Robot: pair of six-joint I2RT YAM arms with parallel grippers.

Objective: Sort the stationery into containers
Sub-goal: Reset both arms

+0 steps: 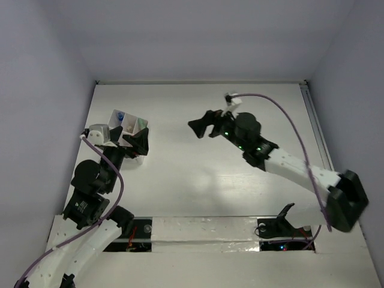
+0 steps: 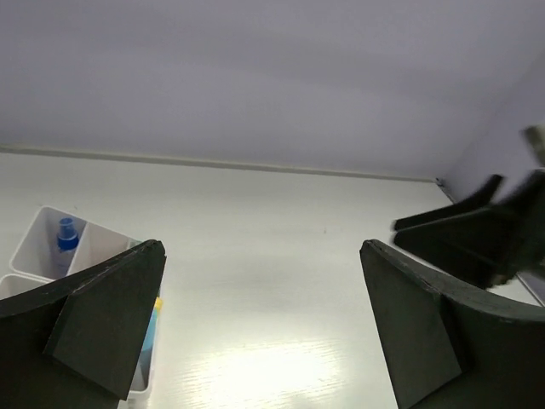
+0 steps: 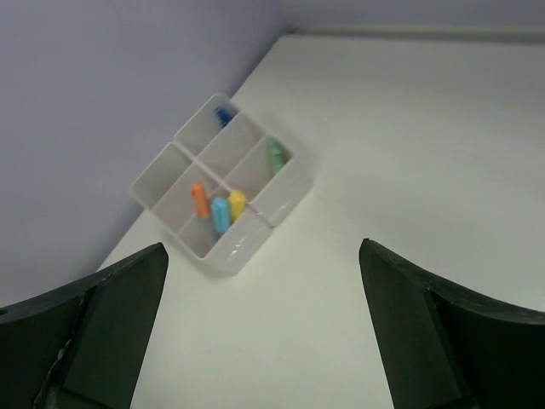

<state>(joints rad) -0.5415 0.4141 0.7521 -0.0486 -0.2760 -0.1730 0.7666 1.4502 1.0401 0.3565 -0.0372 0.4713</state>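
The white divided container (image 3: 243,247) stands by the left wall, and in the top view (image 1: 133,122) my left arm partly covers it. Blue and yellow (image 3: 237,203) pens stand in one compartment, an orange one in the next. A green pen (image 3: 276,155) is in another, and a blue-capped bottle (image 3: 223,115) (image 2: 67,234) sits in the far corner one. My left gripper (image 2: 262,251) (image 1: 128,141) is open and empty, high above the table. My right gripper (image 3: 262,256) (image 1: 201,124) is open and empty above mid-table, facing the box from a distance.
Grey walls close the table (image 1: 240,180) on the left, back and right. In the left wrist view the right gripper's dark fingers (image 2: 477,239) show at the right edge. Tape strips and the arm bases (image 1: 198,231) line the near edge.
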